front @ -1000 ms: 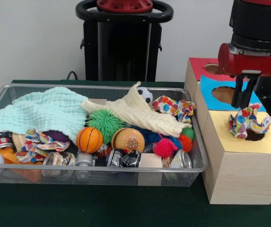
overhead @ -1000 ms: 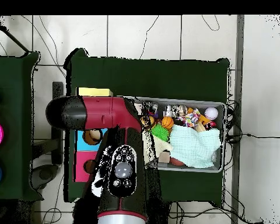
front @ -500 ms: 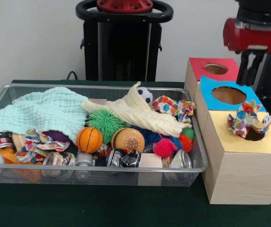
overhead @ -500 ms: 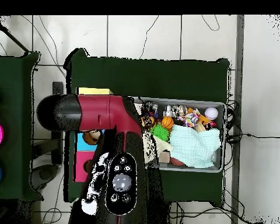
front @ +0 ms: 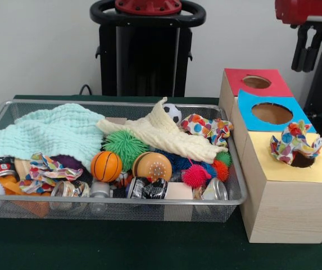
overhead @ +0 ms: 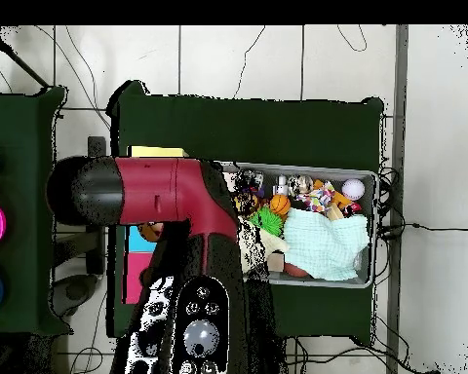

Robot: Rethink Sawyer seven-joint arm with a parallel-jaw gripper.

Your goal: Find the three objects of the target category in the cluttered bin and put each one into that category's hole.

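Polka-dot cloth (front: 293,143) sits crumpled on the rim of the yellow hole (front: 304,160) at the right of the frame, draped half in, not dropped through. High at the upper right the hand (front: 308,48) hangs empty, its dark fingers (front: 299,50) close together. I judge one delivery barely finished. Next comes a search of the wire bin (front: 149,203), where two more dotted cloths (front: 208,128) (front: 44,167) lie among balls and towels.

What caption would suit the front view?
Empty gripper raised above sorting box; polka-dot cloth bunched at yellow hole, mesh bin full.
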